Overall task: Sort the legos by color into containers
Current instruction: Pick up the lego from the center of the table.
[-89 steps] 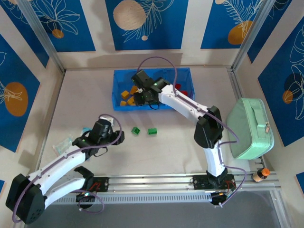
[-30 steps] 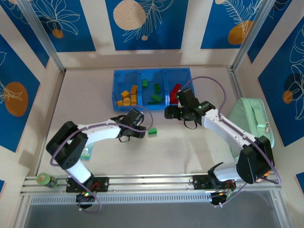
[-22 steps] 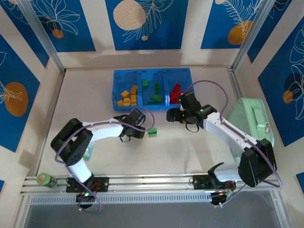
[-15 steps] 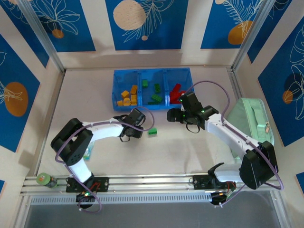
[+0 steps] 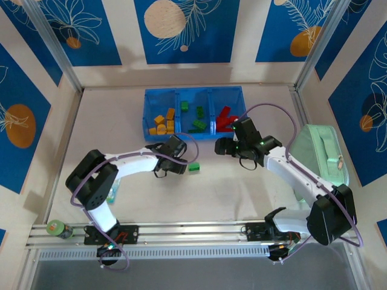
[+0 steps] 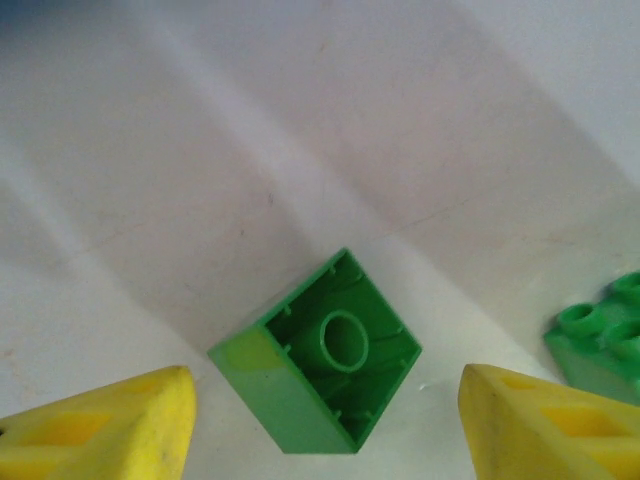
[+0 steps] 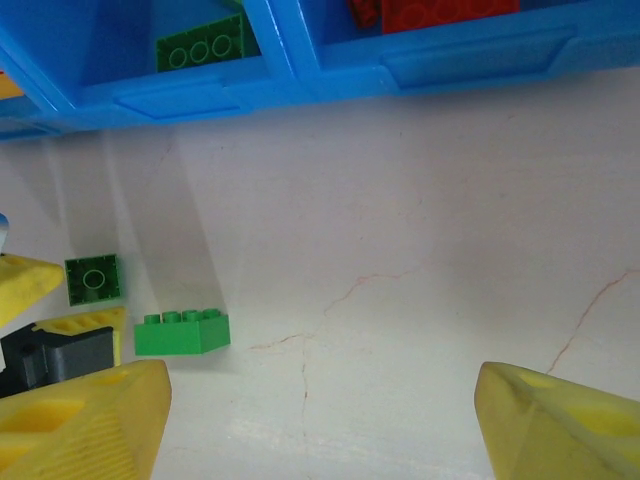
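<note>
An upside-down square green lego (image 6: 320, 350) lies on the table between my left gripper's (image 6: 325, 425) yellow fingertips, touching neither; that gripper is open. A long green lego (image 5: 194, 167) lies just to its right. From the right wrist I see both legos, the long one (image 7: 182, 332) and the square one (image 7: 93, 279). My right gripper (image 7: 320, 420) hovers open and empty near the containers' front wall (image 7: 330, 75). In the top view the containers (image 5: 193, 136) hold orange-yellow legos (image 5: 163, 122) on the left, green (image 5: 196, 118) in the middle and red (image 5: 225, 115) on the right.
A mint-green pouch (image 5: 319, 162) stands at the right wall. A small bottle with a green cap (image 5: 55, 228) rests by the left arm's base rail, and a bluish packet (image 5: 112, 192) lies beside that arm. Bare table lies below the two loose legos.
My left gripper has edged right, nearer the long green lego. My right gripper has drifted slightly right and nearer, away from the bins; three seconds ago it was over the left bin.
</note>
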